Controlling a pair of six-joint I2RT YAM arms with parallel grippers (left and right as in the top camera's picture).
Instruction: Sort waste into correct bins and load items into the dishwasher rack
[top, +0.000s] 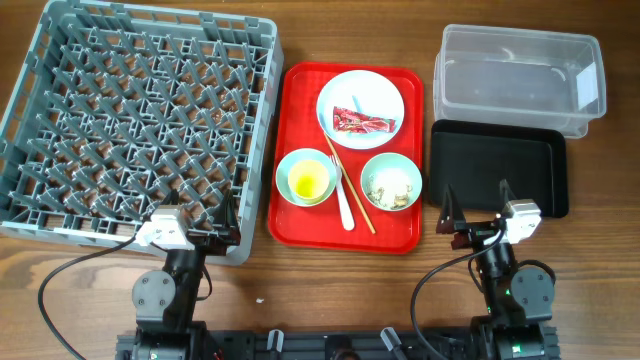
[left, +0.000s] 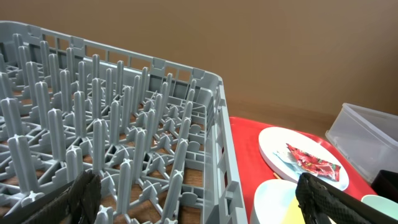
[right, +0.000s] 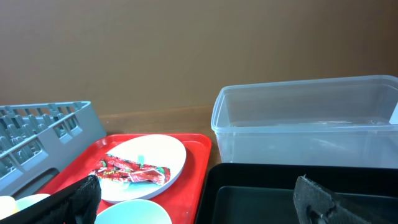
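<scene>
The grey dishwasher rack (top: 140, 120) filled the left of the worktop (top: 600, 250). The red tray (top: 300, 228) sat just beside it, and to the right were the clear tub (top: 520, 75) and, nearer, the black tray (top: 500, 165). On the red tray lay the white plate (top: 385, 95) bearing the red wrapper (top: 362, 122), a mint bowl (top: 391, 200) of food scraps (top: 390, 182), and a second bowl (top: 290, 170) holding the yellow cup (top: 308, 182). The left gripper (left: 199, 180) and right gripper (right: 198, 182) each stood with fingers apart, holding nothing.

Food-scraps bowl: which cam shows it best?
Overhead. The bowl with food scraps is whole there, sitting on the red tray, with its contents visible from above. Right wrist catches only part of its rim at the bottom edge, contents hidden. Left wrist shows just a pale sliver in the bottom right corner.
</scene>
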